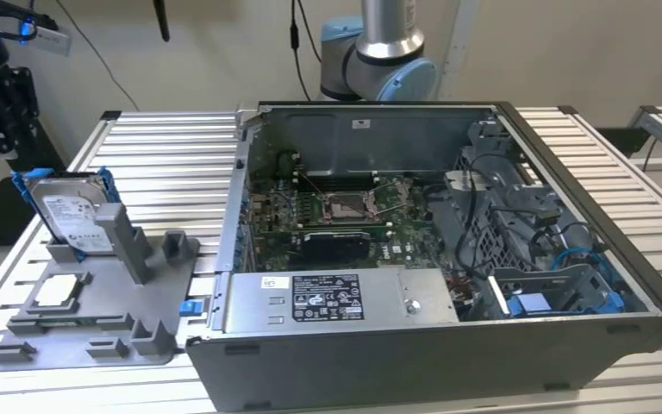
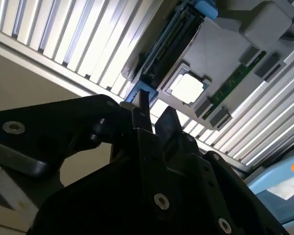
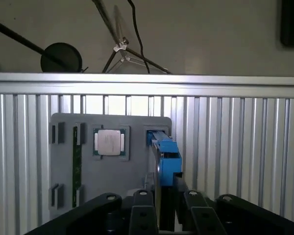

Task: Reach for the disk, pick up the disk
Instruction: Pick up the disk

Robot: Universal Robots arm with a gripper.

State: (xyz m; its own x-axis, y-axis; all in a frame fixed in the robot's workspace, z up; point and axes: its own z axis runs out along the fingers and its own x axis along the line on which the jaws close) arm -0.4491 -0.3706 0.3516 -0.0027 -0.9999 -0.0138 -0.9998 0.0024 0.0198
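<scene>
- The slatted table point(image 1: 159, 147) carries everything
- The open computer case point(image 1: 423, 362) sits at centre and right of the exterior view
- The grey holder point(image 1: 101, 293) lies at lower left
- The disk point(image 1: 72, 211) stands upright in it, at middle left
- My gripper point(image 3: 164, 196) has its fingers apart and holds nothing
- A square chip point(image 3: 109, 142) lies flat beside the disk

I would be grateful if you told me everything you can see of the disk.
The disk is a flat silver metal rectangle with a white printed label on its broad face and blue plastic rails along both long sides. It stands upright on its edge, slotted into the grey fixture on the slatted table, at the exterior view's left beside the open computer case. Only the fixture is seen touching it.
</scene>
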